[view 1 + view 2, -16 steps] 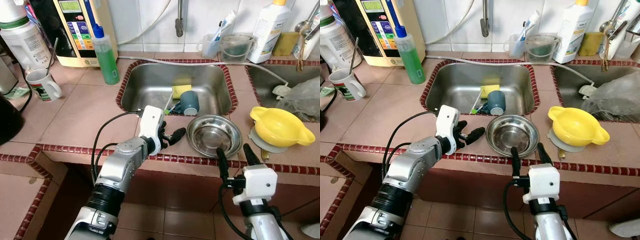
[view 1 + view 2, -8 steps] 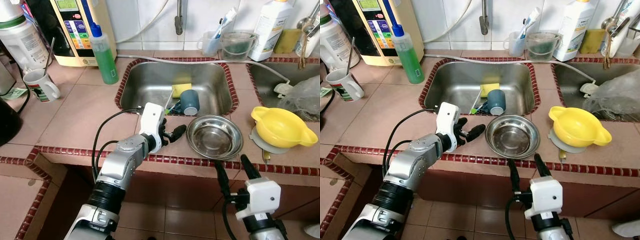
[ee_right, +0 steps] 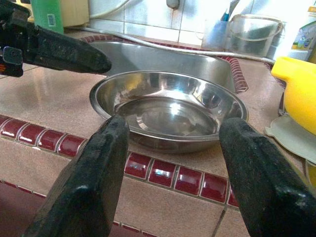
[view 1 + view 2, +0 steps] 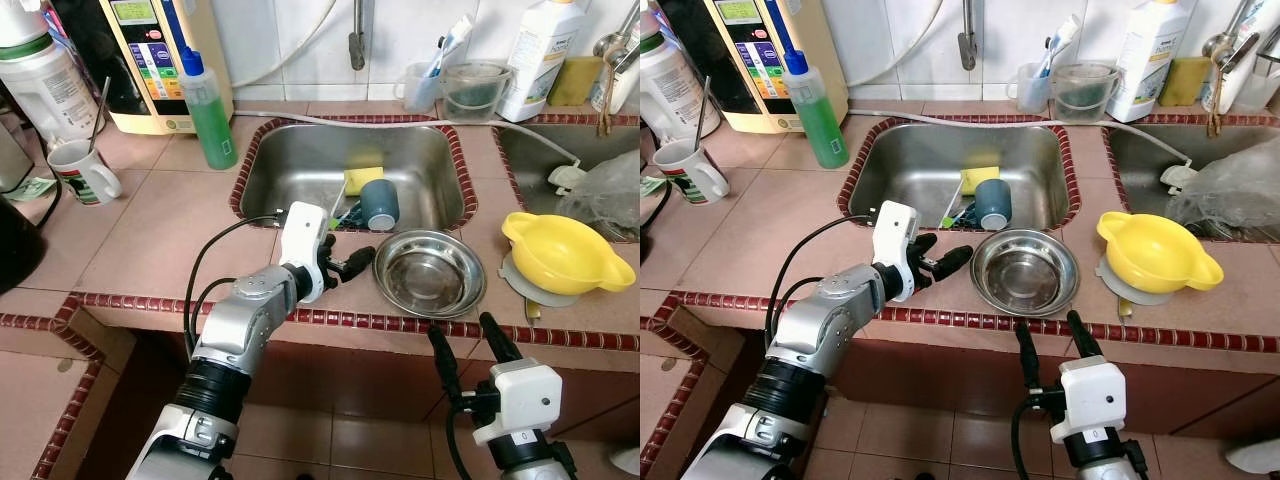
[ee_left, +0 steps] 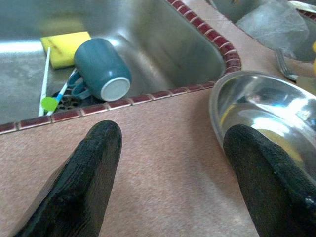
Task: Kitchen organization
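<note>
Steel bowl (image 4: 429,272): set upright on the tiled counter (image 4: 160,230), just in front of the sink (image 4: 300,170) and close to the counter's red-tiled front edge.

Left gripper (image 4: 352,262): held over the counter just left of the steel bowl, fingers spread wide with nothing between them; one fingertip (image 5: 266,173) is seen right beside the bowl's rim, contact not discernible.

Right gripper (image 4: 464,342): positioned in front of the steel bowl, roughly level with the counter, fingers parted wide and empty, pointed level toward the bowl; well apart from it.

Teal cup (image 4: 380,204): laid on its side in the sink, directly behind the steel bowl, beside a yellow sponge (image 4: 361,179).

Yellow bowl (image 4: 565,254): placed on the counter to the right of the steel bowl, apart from it.

Green soap bottle (image 4: 207,105): stood upright behind and left of the steel bowl, past the sink's left corner.

White mug (image 4: 84,172): located far left of the steel bowl.
</note>
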Tool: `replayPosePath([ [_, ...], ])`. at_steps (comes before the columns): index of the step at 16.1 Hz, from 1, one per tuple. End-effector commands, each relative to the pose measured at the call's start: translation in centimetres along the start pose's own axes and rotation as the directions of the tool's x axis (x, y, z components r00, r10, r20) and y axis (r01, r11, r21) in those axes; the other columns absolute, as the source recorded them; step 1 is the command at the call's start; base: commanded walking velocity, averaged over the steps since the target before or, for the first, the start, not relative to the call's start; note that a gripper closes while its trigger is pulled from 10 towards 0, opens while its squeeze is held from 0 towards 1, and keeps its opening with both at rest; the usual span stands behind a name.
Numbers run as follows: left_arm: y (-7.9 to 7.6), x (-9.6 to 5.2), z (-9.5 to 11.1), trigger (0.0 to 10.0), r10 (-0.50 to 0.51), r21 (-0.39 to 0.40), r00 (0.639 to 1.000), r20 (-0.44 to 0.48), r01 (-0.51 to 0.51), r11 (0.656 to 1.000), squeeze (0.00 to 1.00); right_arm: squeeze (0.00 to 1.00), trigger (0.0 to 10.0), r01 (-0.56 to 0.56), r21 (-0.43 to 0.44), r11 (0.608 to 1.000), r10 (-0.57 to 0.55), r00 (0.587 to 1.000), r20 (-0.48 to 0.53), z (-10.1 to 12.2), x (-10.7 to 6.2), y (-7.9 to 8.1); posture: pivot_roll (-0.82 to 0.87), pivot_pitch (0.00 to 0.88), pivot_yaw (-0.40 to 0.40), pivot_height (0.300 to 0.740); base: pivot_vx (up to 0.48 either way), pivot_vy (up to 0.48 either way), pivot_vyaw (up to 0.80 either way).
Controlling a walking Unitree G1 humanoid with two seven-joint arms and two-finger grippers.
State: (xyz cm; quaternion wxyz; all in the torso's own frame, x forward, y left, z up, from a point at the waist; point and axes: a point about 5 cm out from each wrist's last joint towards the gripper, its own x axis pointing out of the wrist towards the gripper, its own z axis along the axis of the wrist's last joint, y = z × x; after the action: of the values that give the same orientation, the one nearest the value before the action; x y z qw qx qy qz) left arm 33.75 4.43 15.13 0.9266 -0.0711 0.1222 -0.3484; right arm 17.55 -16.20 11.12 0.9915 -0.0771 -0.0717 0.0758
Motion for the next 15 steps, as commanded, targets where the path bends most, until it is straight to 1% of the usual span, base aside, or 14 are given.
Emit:
replayPosePath([
  [1, -0.4, 0.0, 0.1, 10.0, -0.024, 0.009, 1.0, -0.002, 0.024, 1.0, 0.0, 0.0, 10.0, -0.001, 0.012, 1.0, 0.001, 1.0, -0.001, 0.2, -0.1, 0.0, -0.18, 0.115, 0.124, 0.74, 0.0, 0.0, 0.0],
  [9, -3.3, 0.6, -0.8, 10.0, -0.109, -0.004, 0.993, -0.033, 0.109, 0.994, 0.0, 0.0, 10.0, 0.004, 0.008, 1.0, -0.004, 1.0, -0.009, 0.2, -0.3, 0.0, -0.19, 0.128, 0.13, 0.74, 0.0, 0.0, 0.0],
  [15, -3.8, 1.0, -1.2, 10.0, -0.102, -0.019, 0.993, -0.066, 0.101, 0.995, 0.0, 0.0, 10.0, 0.014, 0.009, 1.0, -0.014, 1.0, -0.015, 0.3, -0.6, 0.0, -0.2, 0.14, 0.139, 0.74, 0.0, 0.0, 0.0],
])
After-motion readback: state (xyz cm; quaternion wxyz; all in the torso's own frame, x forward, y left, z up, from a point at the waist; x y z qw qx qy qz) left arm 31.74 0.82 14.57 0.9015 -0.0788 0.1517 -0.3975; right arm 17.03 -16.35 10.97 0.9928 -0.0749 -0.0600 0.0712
